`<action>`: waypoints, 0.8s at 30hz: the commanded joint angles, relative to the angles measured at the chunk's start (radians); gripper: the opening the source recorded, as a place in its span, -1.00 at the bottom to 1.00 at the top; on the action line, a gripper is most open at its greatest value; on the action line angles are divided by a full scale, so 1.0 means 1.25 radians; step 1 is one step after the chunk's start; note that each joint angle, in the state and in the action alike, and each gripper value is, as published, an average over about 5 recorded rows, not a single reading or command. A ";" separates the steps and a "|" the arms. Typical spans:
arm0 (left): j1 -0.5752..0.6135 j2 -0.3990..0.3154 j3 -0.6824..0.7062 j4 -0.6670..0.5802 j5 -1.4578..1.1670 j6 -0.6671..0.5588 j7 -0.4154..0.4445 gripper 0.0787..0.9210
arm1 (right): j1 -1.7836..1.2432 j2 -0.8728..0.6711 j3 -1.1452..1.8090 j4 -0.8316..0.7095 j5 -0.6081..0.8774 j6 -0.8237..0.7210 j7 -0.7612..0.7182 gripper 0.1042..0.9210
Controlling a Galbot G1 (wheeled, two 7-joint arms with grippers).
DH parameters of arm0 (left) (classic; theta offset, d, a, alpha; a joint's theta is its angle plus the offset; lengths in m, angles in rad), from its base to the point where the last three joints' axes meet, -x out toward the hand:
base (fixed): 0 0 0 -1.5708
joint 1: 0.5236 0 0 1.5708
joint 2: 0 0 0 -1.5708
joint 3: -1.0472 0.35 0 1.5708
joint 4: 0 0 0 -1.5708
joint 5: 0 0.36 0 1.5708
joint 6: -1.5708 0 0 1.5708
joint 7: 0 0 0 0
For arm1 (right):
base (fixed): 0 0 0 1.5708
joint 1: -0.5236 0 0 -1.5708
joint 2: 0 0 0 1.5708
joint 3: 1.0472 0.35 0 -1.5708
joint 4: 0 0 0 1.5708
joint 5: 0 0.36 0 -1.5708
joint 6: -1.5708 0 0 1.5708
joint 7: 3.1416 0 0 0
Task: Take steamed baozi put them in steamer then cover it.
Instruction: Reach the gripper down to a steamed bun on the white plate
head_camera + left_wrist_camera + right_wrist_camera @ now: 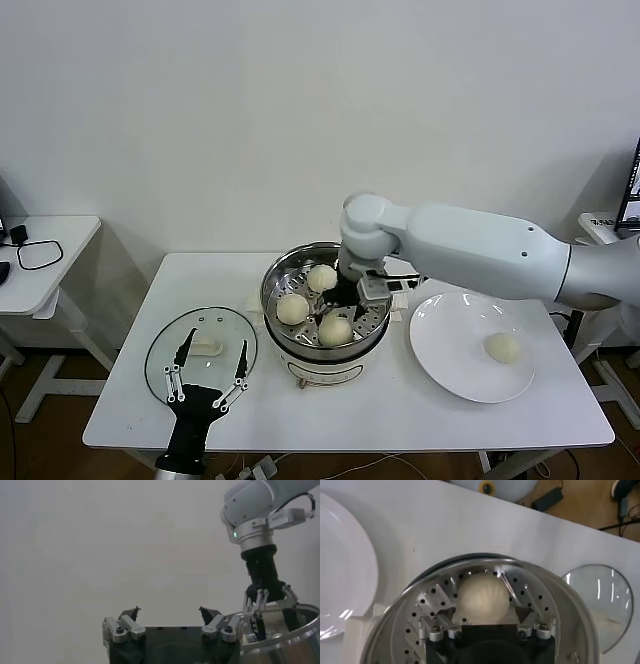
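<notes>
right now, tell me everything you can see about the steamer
The steamer is a round, shiny stainless-steel pot on a white base, standing upright on the white table between the glass lid and the white plate. It is uncovered. Its perforated steel tray holds three cream-white baozi, lying apart. The right gripper reaches down inside the pot, its fingers open on either side of one bun.

Right hand [345, 297] hides part of steamer [283, 270] tray; steamer cut by edge in wrist views.
</notes>
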 commanded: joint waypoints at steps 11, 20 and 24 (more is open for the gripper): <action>-0.010 0.004 0.008 0.004 0.001 0.009 0.003 0.77 | 0.066 -0.257 0.088 -0.311 0.423 -0.515 -0.162 0.76; -0.017 0.000 0.011 0.000 0.000 0.017 0.004 0.77 | -0.102 -0.303 0.117 -0.492 0.357 -0.497 -0.182 0.76; -0.012 0.000 0.008 -0.006 0.000 0.017 0.003 0.77 | -0.179 -0.313 0.133 -0.519 0.320 -0.482 -0.168 0.76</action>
